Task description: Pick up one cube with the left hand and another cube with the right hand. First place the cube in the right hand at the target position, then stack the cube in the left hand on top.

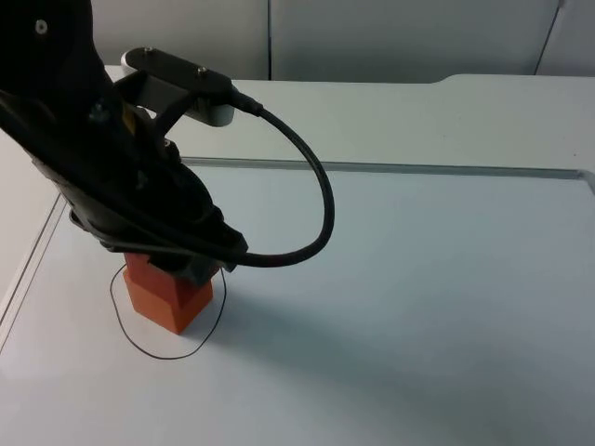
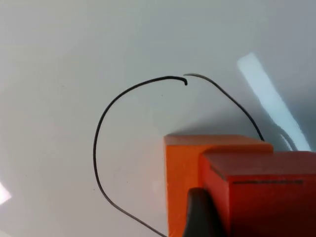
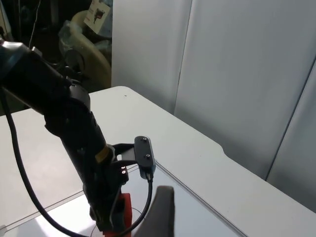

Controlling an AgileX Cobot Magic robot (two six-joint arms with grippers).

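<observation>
Top view: fixed, high, facing down and forward over the bench (image 1: 418, 307) to the partition wall (image 1: 372, 37).
Left wrist view: very near, facing down onto the cubes (image 2: 217, 182) and drawn ring (image 2: 101, 123).
Right wrist view: raised, well back, facing the left arm (image 3: 74, 138).
Shared: left arm and cubes, top and right wrist views.

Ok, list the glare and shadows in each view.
Top view: the left arm's gripper and the orange cube stack throw a soft shadow rightward on the white table. Left wrist view: a bright glare streak lies beyond the black drawn ring. Right wrist view: bright glare at the lower left; dim room behind.
</observation>
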